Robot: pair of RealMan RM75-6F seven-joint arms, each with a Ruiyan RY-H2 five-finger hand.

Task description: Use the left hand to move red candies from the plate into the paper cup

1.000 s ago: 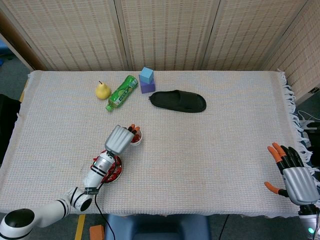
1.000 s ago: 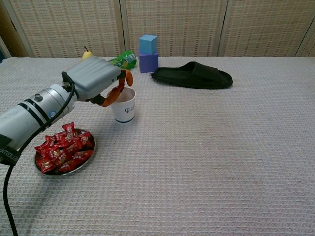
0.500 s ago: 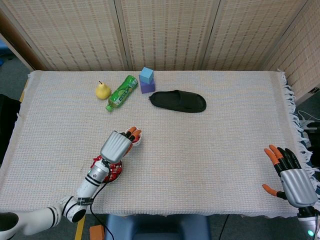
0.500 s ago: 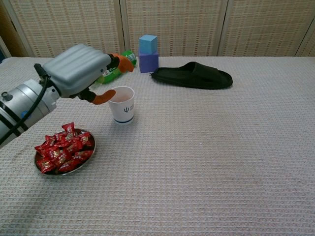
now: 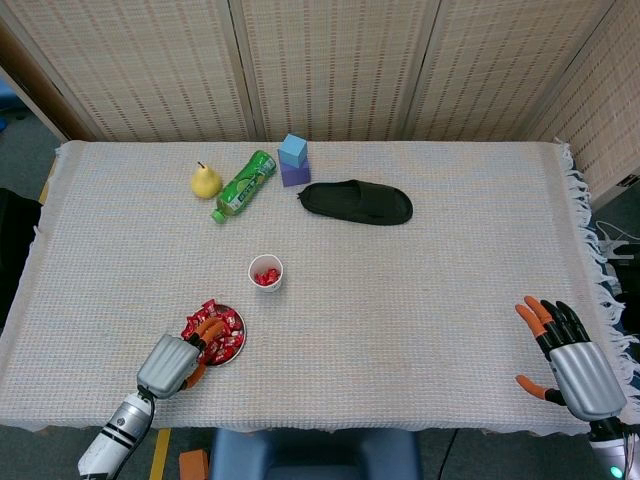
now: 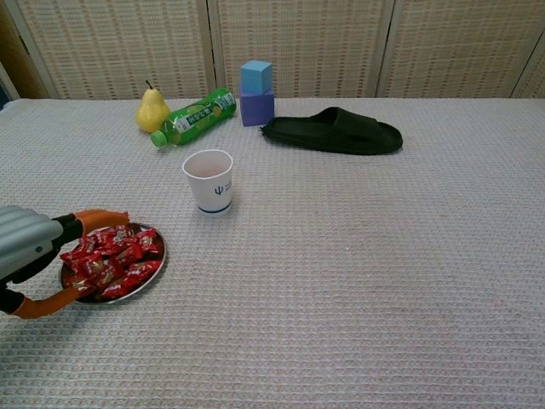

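My left hand [image 6: 21,247] hovers at the near-left edge of the plate [image 5: 239,343] of red candies [image 6: 109,260] — fingers [image 6: 94,216] spread, holding nothing. Just beyond stands the paper cup [image 6: 209,181], upright, a few candies inside; my right hand [image 5: 572,361] hovers above the bench's near-right edge — fingers splayed, empty.

The cloth-covered table [image 5: 420,300] bears a pear [image 5: 205,181], bottle [image 5: 243,184], 2 stacked cubes [image 5: 293,160], slipper [image 5: 357,202], cup [image 5: 266,272] and plate [image 5: 237,347].

At the far side of the bench [image 5: 450,250], a yellow pear [image 5: 205,181] stood beside a green bottle [image 5: 244,184] lying flat. A blue cube [image 5: 293,150] sat atop a purple cube [image 5: 294,174], near a black slipper [image 5: 356,202].
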